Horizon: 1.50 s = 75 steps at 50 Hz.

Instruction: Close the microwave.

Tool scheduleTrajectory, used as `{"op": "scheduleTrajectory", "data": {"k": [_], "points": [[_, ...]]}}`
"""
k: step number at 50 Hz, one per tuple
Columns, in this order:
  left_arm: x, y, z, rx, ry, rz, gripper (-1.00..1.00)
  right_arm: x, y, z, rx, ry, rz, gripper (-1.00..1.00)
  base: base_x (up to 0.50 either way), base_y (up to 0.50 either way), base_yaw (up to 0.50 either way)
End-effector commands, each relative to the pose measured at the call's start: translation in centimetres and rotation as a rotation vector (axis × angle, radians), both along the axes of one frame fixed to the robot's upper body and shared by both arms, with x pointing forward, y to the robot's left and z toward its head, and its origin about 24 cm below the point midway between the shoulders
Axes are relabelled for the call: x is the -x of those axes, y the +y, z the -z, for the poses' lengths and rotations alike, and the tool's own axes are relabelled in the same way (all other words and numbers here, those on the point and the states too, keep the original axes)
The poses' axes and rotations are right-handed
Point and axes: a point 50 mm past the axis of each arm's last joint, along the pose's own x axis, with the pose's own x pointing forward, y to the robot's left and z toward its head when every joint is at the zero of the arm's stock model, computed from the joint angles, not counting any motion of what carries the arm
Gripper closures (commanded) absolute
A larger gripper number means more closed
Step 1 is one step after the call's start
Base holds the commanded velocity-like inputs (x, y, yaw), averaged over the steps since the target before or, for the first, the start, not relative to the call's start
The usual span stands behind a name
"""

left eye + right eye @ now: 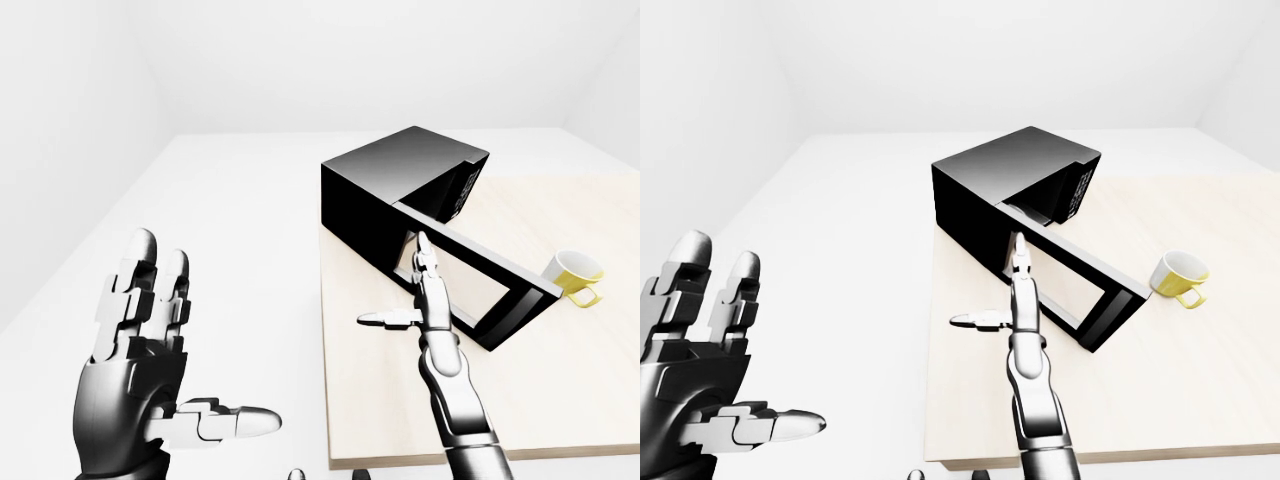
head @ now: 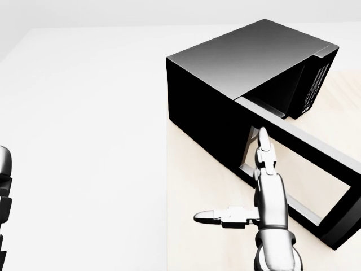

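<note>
The microwave (image 1: 395,190) is sitting upper centre in the left-eye view on the table (image 1: 560,380), its door (image 1: 480,275) swung wide. The right robot hand (image 2: 265,186), fingers spread and holding nothing, is reaching at the door's hinge end; pushing there risks poor leverage, or shoving the microwave sideways.

You had a yellow-and-white cup (image 1: 1179,276) lying tipped on the pale wooden table (image 1: 1200,380), at the right-eye view's right.
</note>
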Motion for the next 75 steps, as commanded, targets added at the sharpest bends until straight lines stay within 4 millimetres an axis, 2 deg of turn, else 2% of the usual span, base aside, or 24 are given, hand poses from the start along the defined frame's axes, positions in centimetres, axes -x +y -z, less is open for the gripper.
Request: {"op": "scheduleTrajectory", "data": {"k": [1, 15, 20, 26, 32, 45, 54, 64, 75], "points": [[0.0, 0.0, 0.0, 0.001, -0.001, 0.0, -1.0, -1.5, -0.4, -0.5, 0.007, -0.005, 0.024, -1.0, 0.0, 0.0, 0.0], [0.0, 0.1, 0.0, 0.001, 0.004, -0.001, -1.0, -4.3, -0.8, -1.2, -0.011, -0.004, 0.046, -1.0, 0.0, 0.0, 0.0], [0.1, 0.1, 0.1, 0.0, 0.007, -0.002, -1.0, -6.6, -1.1, -1.0, -0.018, 0.015, 0.057, -1.0, 0.0, 0.0, 0.0], [0.0, 0.0, 0.0, -0.001, 0.004, -0.001, -1.0, -7.3, -1.2, -1.1, -0.018, 0.016, 0.061, -1.0, 0.0, 0.0, 0.0], [0.0, 0.2, 0.0, 0.001, 0.003, -0.004, -1.0, -9.1, -1.4, -0.5, -0.041, 0.073, 0.073, -1.0, 0.0, 0.0, 0.0], [0.1, 0.0, 0.1, -0.001, 0.011, 0.003, -1.0, -11.6, -0.5, -1.3, -0.031, 0.136, 0.081, -1.0, 0.0, 0.0, 0.0], [0.0, -0.1, 0.1, -0.003, 0.01, 0.005, -1.0, -12.2, 0.2, -0.8, -0.021, 0.205, 0.08, -1.0, 0.01, 0.0, 0.0], [0.0, -0.2, 0.1, -0.005, 0.011, 0.007, -1.0, -12.8, 1.2, -1.5, -0.006, 0.206, 0.064, -1.0, 0.01, 0.0, 0.0], [0.1, -0.2, 0.2, -0.007, 0.016, 0.006, -1.0, -12.8, 0.9, -1.7, 0.003, 0.19, 0.068, -1.0, 0.01, 0.0, 0.0]]}}
